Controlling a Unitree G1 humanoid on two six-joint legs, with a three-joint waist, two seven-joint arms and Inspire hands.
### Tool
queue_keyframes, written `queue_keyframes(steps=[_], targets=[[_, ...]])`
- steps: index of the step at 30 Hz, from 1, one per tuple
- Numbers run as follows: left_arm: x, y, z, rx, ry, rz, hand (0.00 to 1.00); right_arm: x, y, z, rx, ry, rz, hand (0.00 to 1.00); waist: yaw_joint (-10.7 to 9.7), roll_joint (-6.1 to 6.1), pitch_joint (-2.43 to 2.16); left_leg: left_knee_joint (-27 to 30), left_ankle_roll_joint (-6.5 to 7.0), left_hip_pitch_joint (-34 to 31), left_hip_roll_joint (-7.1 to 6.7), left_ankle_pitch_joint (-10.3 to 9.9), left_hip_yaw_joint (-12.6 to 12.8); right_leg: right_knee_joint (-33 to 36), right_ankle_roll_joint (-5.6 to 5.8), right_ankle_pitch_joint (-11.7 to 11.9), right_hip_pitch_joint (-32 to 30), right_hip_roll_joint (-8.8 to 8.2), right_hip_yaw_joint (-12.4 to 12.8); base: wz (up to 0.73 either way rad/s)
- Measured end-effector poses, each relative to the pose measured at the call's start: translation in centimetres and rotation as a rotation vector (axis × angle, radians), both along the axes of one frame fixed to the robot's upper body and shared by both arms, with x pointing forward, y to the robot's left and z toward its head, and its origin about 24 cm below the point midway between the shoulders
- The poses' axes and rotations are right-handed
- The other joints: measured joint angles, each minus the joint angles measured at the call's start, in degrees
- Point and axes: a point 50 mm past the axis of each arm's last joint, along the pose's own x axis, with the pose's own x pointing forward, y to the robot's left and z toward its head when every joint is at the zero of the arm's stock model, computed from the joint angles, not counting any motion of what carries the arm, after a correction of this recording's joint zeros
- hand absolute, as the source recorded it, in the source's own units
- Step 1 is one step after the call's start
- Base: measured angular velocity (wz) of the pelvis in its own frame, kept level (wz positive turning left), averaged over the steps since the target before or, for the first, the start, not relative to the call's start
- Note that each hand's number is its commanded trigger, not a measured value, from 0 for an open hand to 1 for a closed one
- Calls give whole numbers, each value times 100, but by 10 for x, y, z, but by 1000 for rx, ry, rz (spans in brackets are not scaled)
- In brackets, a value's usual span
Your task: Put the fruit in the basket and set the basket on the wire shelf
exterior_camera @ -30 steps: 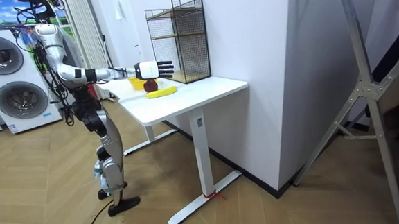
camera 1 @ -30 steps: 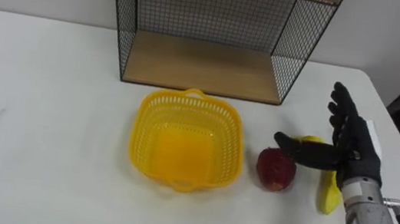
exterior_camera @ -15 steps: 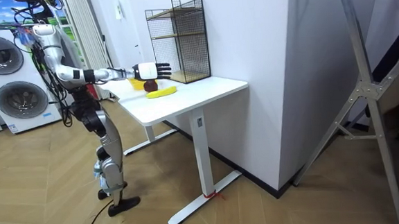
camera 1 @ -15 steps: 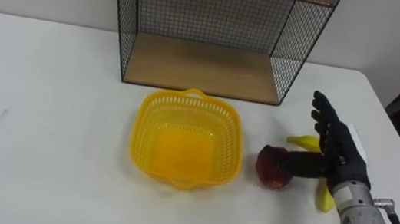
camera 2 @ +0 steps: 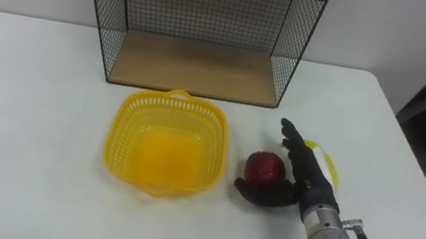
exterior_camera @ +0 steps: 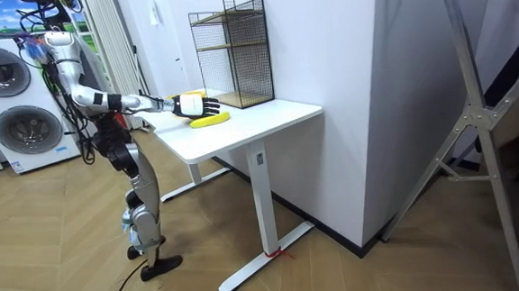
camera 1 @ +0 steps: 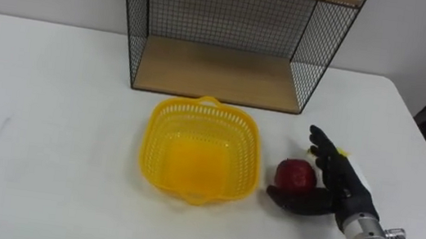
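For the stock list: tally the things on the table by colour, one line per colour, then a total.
Yellow: 2, the basket and the banana
Red: 1, the apple
Black: 1, the wire shelf
Total: 4

Head eyes overlook table [camera 1: 54,74] and wire shelf [camera 1: 219,71] closely; distant room view shares both.

Right arm stretched forward, right robot hand [camera 1: 339,192] — fingers straight, thumb spread wide
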Motion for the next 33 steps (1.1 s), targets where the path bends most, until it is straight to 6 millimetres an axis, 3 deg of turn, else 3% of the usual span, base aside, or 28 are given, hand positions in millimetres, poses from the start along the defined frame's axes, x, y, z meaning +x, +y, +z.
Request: queue_keyframes(steps=[5,6,7,10,19,33], targets=[[-1,0,0,0,6,-1,0,-2,-2,-5,-14,0,5,0,4,4,-3,10,0,-4,-3,0,-21,-8,0,0,10,-5,1,2],[-1,0,0,0,6,-2,0,-3,-2,-7,-24,-1,10,15,3,0,-3,11,0,-2,-5,0,-27,-9,0,0,11,-7,1,0],[-1,0,0,0,6,-2,0,-3,-3,-9,-40,4,17,47,2,-4,-2,10,0,-1,-6,0,-30,-9,0,0,11,-8,2,0],[-1,1,0,1,6,-3,0,-4,-3,-12,-81,0,39,100,-8,-8,-4,-5,2,-2,-9,1,-37,-13,1,-1,18,-13,0,0],[4,7,2,11,-8,-12,0,6,-15,-14,-174,-6,-38,100,-13,-95,-55,11,2,24,-9,2,-79,-95,-1,1,56,-6,-66,1],[8,8,2,19,-12,-15,0,7,-15,-13,-139,-10,-93,100,-32,-87,-28,5,2,16,-4,1,-79,-86,3,21,83,-9,-70,0]])
